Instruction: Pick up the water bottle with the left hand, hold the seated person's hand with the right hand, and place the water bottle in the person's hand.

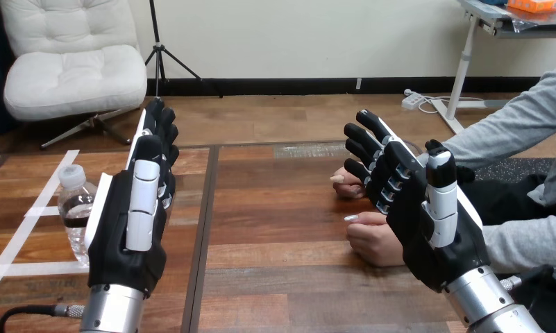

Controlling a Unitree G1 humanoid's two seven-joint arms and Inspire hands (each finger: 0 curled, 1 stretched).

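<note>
L hand – fingers straight, holding nothing, just right of water bottle | bottle upright on table, near left | R hand – fingers loosely open, by person's hands, both resting at right; contact unclear

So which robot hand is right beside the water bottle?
The left robot hand, open, next to the water bottle; the right robot hand stands by the person's hands.
</note>
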